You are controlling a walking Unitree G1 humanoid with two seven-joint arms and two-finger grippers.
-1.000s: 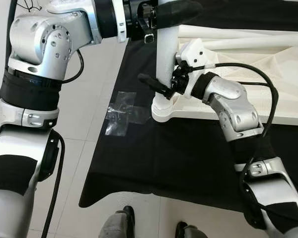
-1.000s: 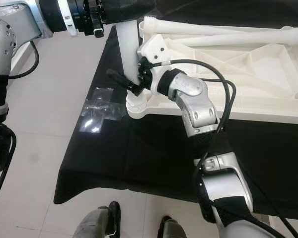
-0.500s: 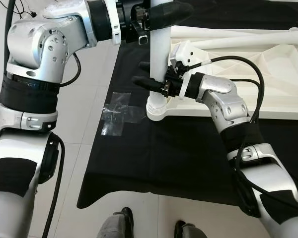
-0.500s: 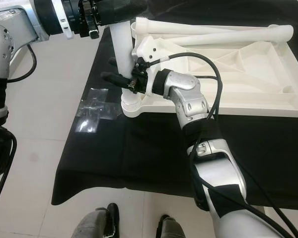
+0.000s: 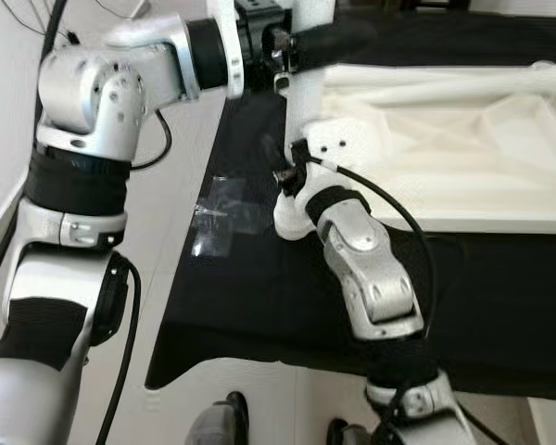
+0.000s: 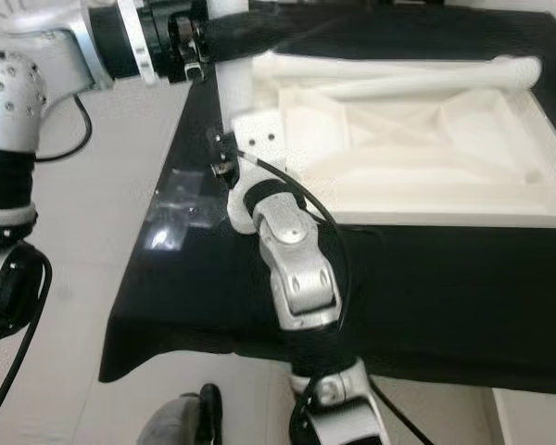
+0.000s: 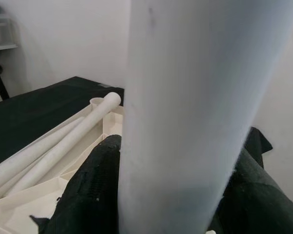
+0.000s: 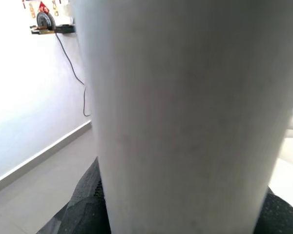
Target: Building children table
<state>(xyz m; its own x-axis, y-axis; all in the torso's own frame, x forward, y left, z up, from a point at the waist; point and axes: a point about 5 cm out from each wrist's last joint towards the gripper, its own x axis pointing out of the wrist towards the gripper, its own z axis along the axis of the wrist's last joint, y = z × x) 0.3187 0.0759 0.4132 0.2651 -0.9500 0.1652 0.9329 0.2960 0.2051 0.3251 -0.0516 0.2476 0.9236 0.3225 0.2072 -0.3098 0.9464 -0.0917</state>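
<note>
A white table top (image 5: 463, 139) lies upside down on a black cloth (image 5: 259, 297). One white leg (image 5: 308, 102) stands upright in its near left corner socket (image 5: 292, 218). My left gripper (image 5: 315, 42) is shut on the leg's upper end; in the left wrist view black fingers (image 7: 88, 195) press both sides of the leg (image 7: 185, 97). My right gripper (image 5: 287, 176) is shut on the same leg low down, just above the socket, with the leg (image 8: 185, 112) close in the right wrist view. Two loose legs (image 6: 398, 69) lie across the far side of the top.
Pale tiled floor lies left of the cloth, with a patch of clear tape (image 5: 224, 209) on the cloth. My right forearm (image 5: 366, 269) crosses the cloth's near part. Dark shoes (image 5: 232, 417) show at the bottom edge.
My right arm has swung from the right side to in front of the leg, and its gripper now sits tight against the leg's base. The left gripper keeps its hold. The camera has shifted.
</note>
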